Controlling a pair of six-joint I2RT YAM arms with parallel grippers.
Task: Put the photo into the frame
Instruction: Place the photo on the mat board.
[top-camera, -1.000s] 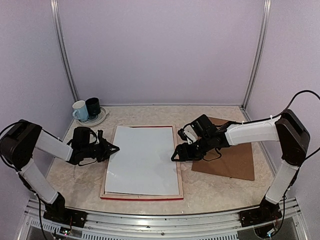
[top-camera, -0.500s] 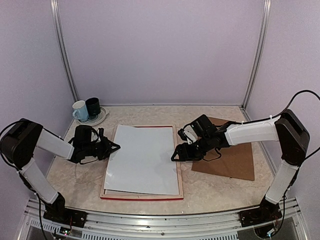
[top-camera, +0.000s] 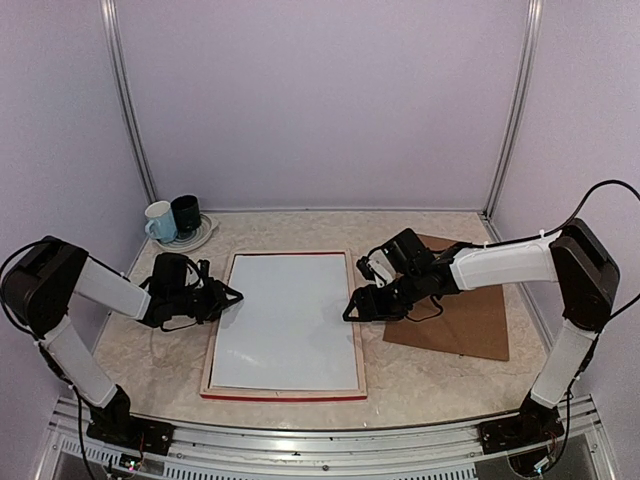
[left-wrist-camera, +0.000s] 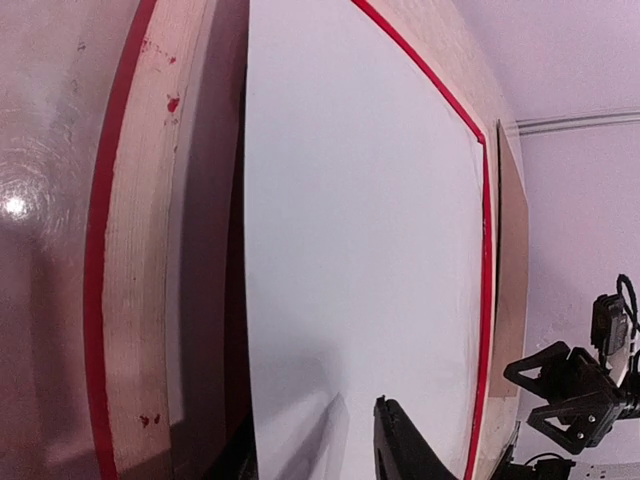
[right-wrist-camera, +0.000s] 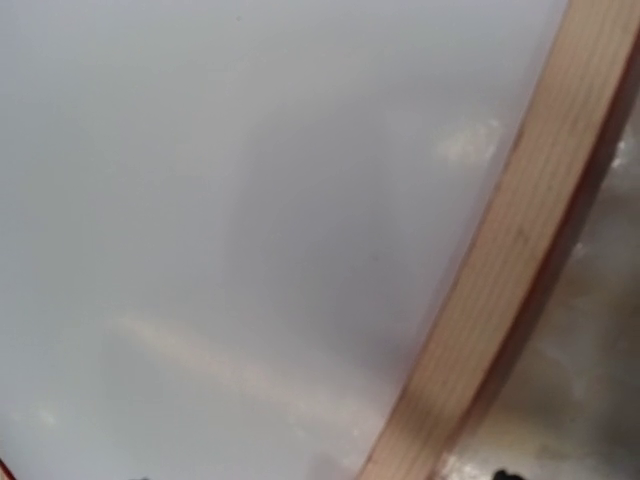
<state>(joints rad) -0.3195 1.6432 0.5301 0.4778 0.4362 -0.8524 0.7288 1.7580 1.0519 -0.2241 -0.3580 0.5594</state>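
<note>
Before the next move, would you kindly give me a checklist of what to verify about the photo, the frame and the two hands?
1. The photo lies white side up inside the frame: ok.
2. The photo's left edge is seated flat in the recess: cannot tell; the left wrist view shows a shadowed strip beside it.
3. The left hand is clear of the photo: cannot tell; its tips sit right at the left edge.
4. The right hand is open and holding nothing: ok; it sits at the frame's right rail.
5. The backing board lies flat to the right of the frame: ok.
</note>
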